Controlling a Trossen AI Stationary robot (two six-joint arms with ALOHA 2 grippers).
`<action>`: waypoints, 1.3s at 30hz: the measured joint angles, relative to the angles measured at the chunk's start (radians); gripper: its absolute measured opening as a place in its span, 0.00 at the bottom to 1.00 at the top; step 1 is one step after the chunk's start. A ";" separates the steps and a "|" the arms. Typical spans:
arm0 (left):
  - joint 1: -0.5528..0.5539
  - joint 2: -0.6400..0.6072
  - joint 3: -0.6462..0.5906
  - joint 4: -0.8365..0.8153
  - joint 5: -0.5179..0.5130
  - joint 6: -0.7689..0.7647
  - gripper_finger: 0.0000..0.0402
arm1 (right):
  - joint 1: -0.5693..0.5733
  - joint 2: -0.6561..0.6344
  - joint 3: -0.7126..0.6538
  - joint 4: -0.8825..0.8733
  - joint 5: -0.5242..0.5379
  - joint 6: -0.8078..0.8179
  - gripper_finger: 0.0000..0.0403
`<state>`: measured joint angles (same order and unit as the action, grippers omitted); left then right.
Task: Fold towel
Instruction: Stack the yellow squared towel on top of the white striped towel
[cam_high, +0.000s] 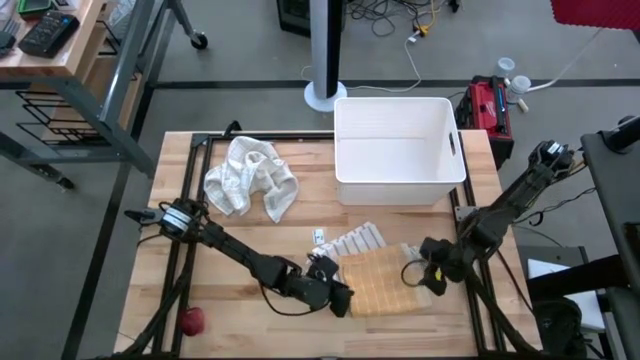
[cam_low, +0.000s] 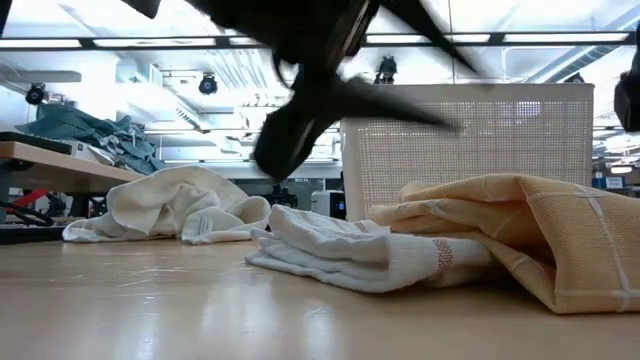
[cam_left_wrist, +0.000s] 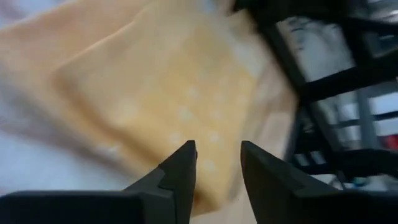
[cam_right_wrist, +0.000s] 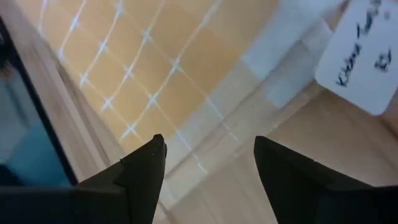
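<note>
The wooden desk (cam_high: 250, 310) carries everything, with a white bin (cam_high: 398, 150) at its far edge, right of centre. A crumpled white towel (cam_high: 250, 178) lies left of the bin, close beside the left arm. The yellow checked towel (cam_high: 385, 283) lies folded near the front of the desk, right of centre, overlapping a folded white striped cloth (cam_high: 357, 240) just behind it. From the low view the yellow towel rests in soft layers beside and partly over the white cloth. The left tool (cam_high: 342, 297) sits at the yellow towel's left edge, its fingers a narrow gap apart and holding nothing. The right tool (cam_high: 425, 277) sits at the towel's right edge, its fingers wide apart and empty above the cloth. A small red ball (cam_high: 191, 320) lies at the front left corner.
</note>
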<state>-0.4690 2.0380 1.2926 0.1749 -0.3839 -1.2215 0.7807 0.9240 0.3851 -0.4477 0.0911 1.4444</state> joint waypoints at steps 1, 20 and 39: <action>0.000 0.000 0.000 0.039 0.000 0.022 0.29 | 0.000 -0.015 -0.027 0.026 0.000 0.031 0.59; 0.075 0.118 0.039 0.094 0.090 0.096 0.13 | 0.000 0.112 -0.144 0.313 0.040 0.102 0.60; 0.103 0.166 0.070 0.095 0.196 0.060 0.09 | -0.065 0.242 -0.153 0.641 0.152 -0.112 0.11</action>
<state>-0.3656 2.2036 1.3624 0.2696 -0.1875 -1.1612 0.7155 1.1664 0.2325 0.1931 0.2436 1.3321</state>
